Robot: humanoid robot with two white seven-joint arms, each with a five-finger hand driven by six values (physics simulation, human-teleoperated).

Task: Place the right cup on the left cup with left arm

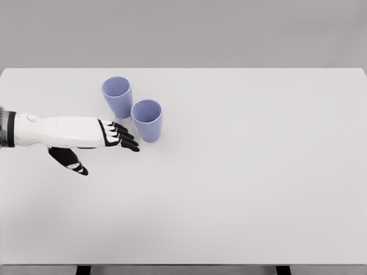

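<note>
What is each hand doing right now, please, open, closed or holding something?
Left hand: open, fingers extended toward the right cup, holding nothing.
Right hand: not in view.

My left arm [51, 132] runs off the picture's left edge, so I see nothing above the forearm. The table [241, 189] loses its front edge at the bottom, its dark legs [84, 270] showing only as stubs

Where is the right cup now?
In the head view, the right cup stands upright left of the table's centre, beside the left cup, near the left hand.
</note>
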